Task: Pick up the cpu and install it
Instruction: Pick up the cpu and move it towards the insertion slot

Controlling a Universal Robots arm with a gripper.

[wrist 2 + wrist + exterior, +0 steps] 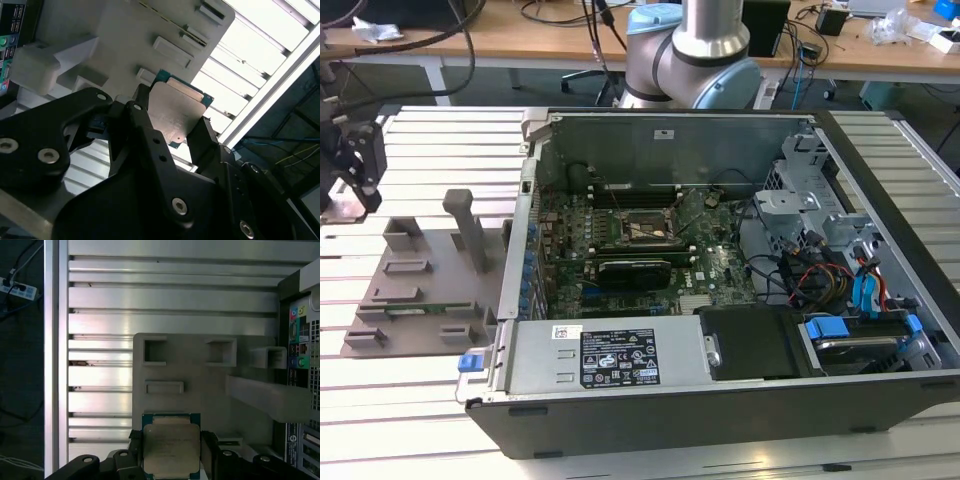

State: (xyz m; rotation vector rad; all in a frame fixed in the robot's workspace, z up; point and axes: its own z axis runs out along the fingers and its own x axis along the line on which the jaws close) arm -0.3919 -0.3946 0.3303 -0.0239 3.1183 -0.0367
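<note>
Black fingers (208, 454) of the gripper (171, 455) are clamped on the cpu (171, 446), one against each opposite edge, with its silver top showing in both wrist views. It hangs above the grey fixture plate (200, 375), near one edge. Beneath lies the slatted metal table (150, 295), and the open computer case (720, 400) stands just beside the plate, on the exterior view's right.

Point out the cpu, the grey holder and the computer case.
cpu (171, 452), first wrist view, metal top's middle.
grey holder (200, 385), first wrist view, bare flat surface.
computer case (720, 415), exterior view, nearest outer wall.
</note>
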